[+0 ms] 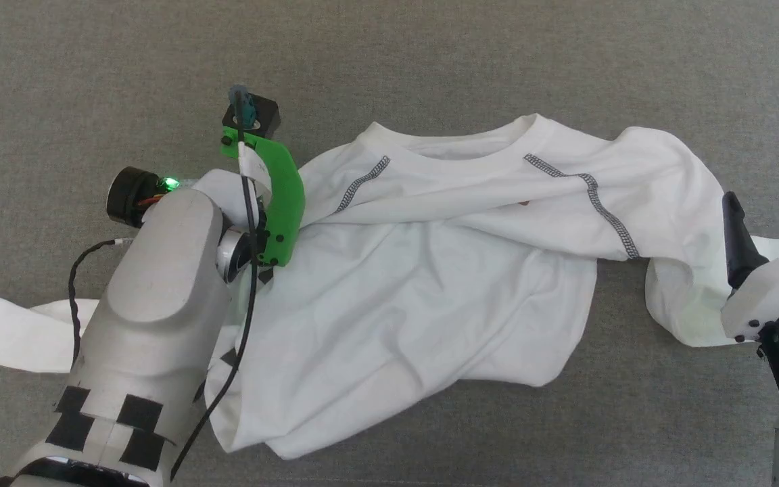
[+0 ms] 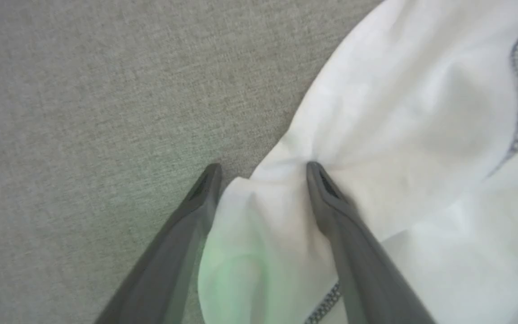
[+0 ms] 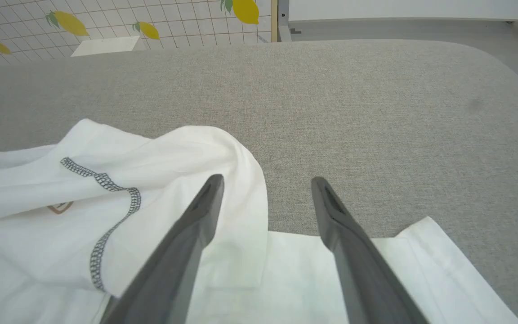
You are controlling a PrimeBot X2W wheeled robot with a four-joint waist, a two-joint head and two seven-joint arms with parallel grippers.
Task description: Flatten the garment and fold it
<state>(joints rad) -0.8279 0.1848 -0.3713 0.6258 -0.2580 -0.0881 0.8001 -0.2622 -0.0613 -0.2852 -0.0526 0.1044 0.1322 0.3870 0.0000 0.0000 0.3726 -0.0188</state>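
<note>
Garment (image 1: 430,270): crumpled on the grey cloth surface (image 1: 389,54), neck on the far side, not yet flat.
Left to right: left sleeve (image 1: 11,338) trails out from under the forearm (image 1: 159,304). Left gripper (image 2: 263,168) spread, its 2 fingers (image 2: 331,211) straddling a ridge of shoulder fabric, not pinched. Body bunched and skewed mid-surface. Right gripper (image 3: 265,180) spread over the right sleeve (image 3: 376,279), holding nothing. Judgement: light and limp, so it will sag and slide. Best grasped at the seamed shoulder edges or sleeve hems, 1 per gripper.
</note>
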